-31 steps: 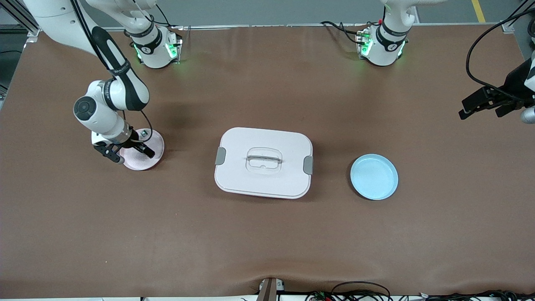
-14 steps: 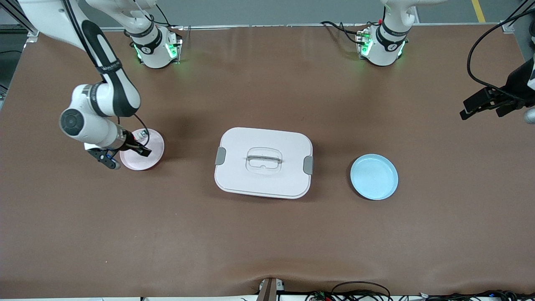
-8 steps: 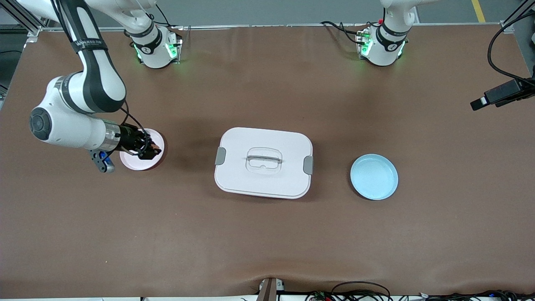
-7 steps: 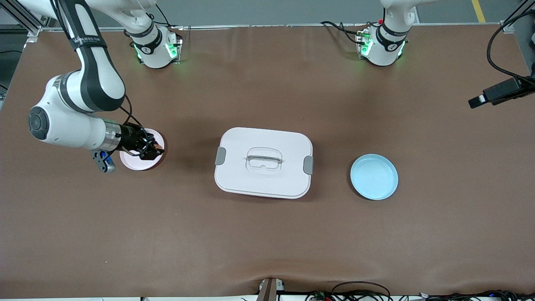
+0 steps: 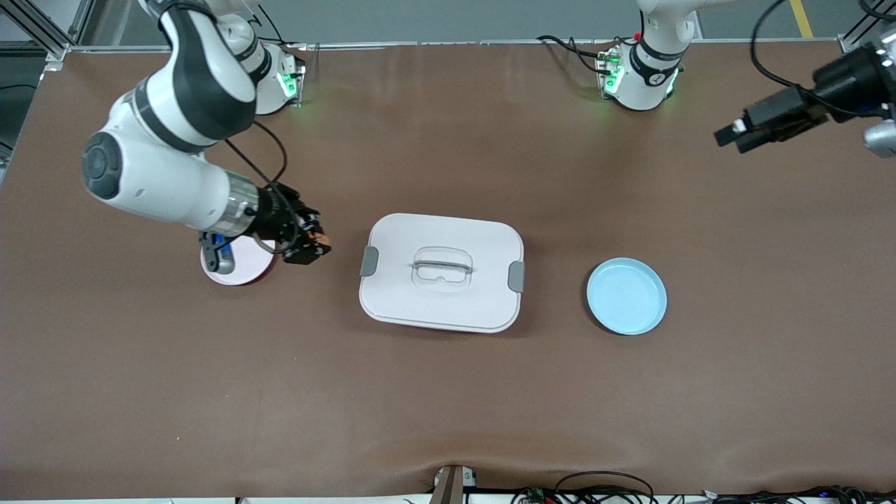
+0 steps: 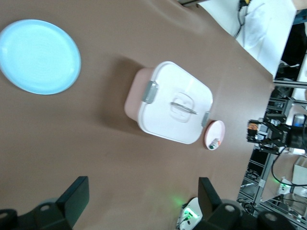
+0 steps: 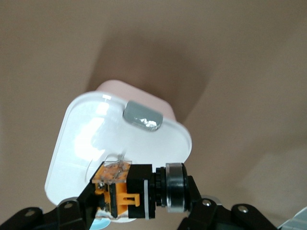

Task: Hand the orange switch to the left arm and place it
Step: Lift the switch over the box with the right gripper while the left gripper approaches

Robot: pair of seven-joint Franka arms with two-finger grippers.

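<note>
My right gripper point(image 5: 313, 245) is shut on the orange switch point(image 5: 320, 242), a small black part with orange bands, in the air over the table between the pink plate point(image 5: 241, 269) and the box point(image 5: 441, 271). In the right wrist view the switch point(image 7: 125, 191) sits clamped between the fingers, with the white box point(image 7: 96, 143) below it. My left gripper point(image 5: 731, 133) is open and empty, high over the left arm's end of the table. Its wrist view shows its gripper point(image 6: 143, 203), the box point(image 6: 170, 103) and the right gripper far off.
A blue plate point(image 5: 626, 295) lies beside the box toward the left arm's end; it also shows in the left wrist view point(image 6: 38, 55). The pink plate point(image 6: 214, 134) holds a small pale piece point(image 6: 214, 142). The right arm's wrist hangs over part of the pink plate.
My right gripper closed on the switch at the pink plate, lifted it and moved toward the box. My left gripper rose and swung in over the table's end.
</note>
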